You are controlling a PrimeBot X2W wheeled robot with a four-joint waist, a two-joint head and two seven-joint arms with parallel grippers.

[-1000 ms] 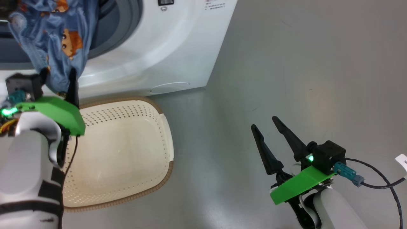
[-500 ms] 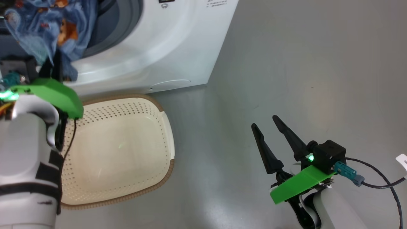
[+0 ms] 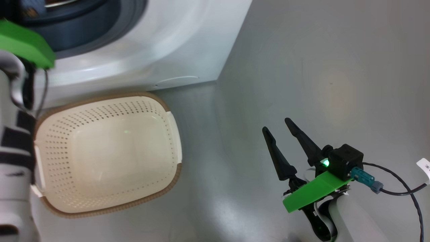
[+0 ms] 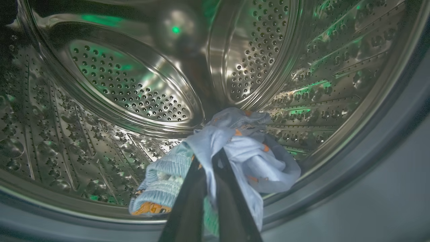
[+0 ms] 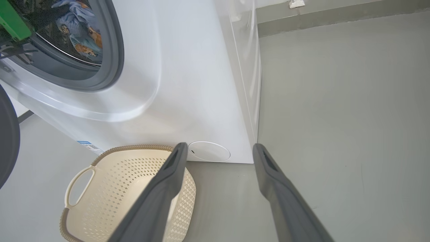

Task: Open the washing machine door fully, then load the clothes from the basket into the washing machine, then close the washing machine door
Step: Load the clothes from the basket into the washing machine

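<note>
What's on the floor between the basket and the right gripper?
Nothing. In the head view the grey floor between the basket and the open right gripper is bare.

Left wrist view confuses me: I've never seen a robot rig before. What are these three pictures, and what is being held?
This is a wheeled two-armed robot loading laundry. The head view looks down on the washing machine, the empty basket on the floor, and the right gripper, fingers open, holding nothing. The left wrist view looks along the left gripper into the steel drum; its fingers are shut on the clothes. The right wrist view looks past its own fingers at machine and basket.
</note>
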